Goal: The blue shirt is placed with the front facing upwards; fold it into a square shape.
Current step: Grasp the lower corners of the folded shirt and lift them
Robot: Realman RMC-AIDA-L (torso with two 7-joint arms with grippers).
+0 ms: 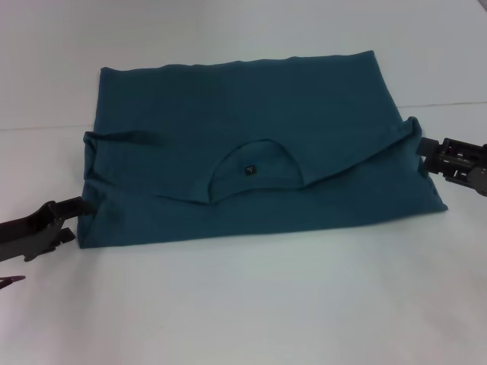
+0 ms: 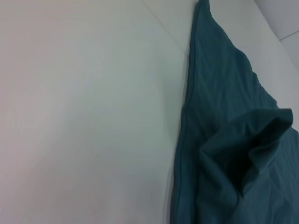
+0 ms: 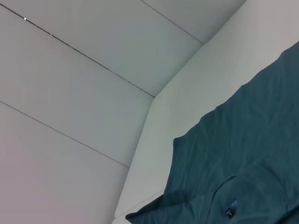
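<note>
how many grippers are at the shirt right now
2. The left gripper is at the blue shirt's left edge near the front corner; the right gripper is at its right edge.

no readable text, collar tag [image 3: 229, 213] illegible

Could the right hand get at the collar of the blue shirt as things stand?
Probably yes. The right hand sits at the blue shirt's right edge, and the collar lies exposed on top at mid-shirt, with only flat cloth between. The left hand is at the opposite edge.
</note>
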